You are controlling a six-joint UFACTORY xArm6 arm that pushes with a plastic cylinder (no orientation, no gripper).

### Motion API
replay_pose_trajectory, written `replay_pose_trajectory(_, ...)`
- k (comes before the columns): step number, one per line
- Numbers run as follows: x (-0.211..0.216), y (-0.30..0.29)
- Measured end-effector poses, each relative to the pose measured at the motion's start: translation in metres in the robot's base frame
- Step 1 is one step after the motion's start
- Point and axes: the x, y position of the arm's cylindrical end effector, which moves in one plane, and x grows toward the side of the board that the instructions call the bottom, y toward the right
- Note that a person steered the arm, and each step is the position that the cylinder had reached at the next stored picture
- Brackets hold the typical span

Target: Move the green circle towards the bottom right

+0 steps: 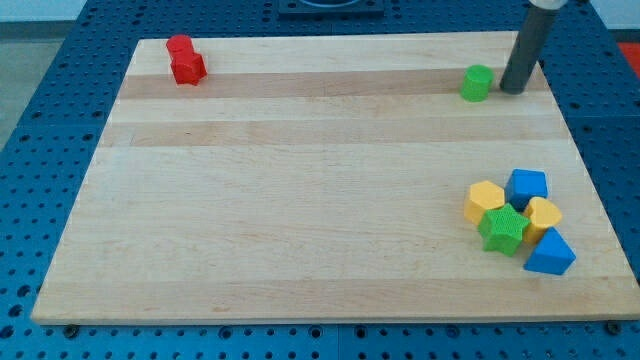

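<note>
The green circle (477, 83) sits near the board's (300, 200) top right corner; everything else is placed from it. My tip (513, 90) stands just to its right, close beside it, though I cannot tell whether the two touch; there is no claw on this rod, so nothing is spread or pinching.

Well below the circle, towards the bottom right, lies a cluster: a yellow block (484, 201), a blue block (527, 186), a second yellow block (544, 214), a green star (503, 229) and a blue triangle (549, 253). Far to its left sit two red blocks (185, 60), touching.

I judge the step to be the approach, the push not yet begun; from this side a push would send the circle left, so the tip likely needs to get round to the circle's upper left, then drive it down and right, stopping short of the cluster.
</note>
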Motion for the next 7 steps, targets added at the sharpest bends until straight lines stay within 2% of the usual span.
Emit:
replay_pose_trajectory(5,-0.003,-0.113)
replay_pose_trajectory(6,0.001,-0.126)
replay_pose_trajectory(7,0.023,-0.127)
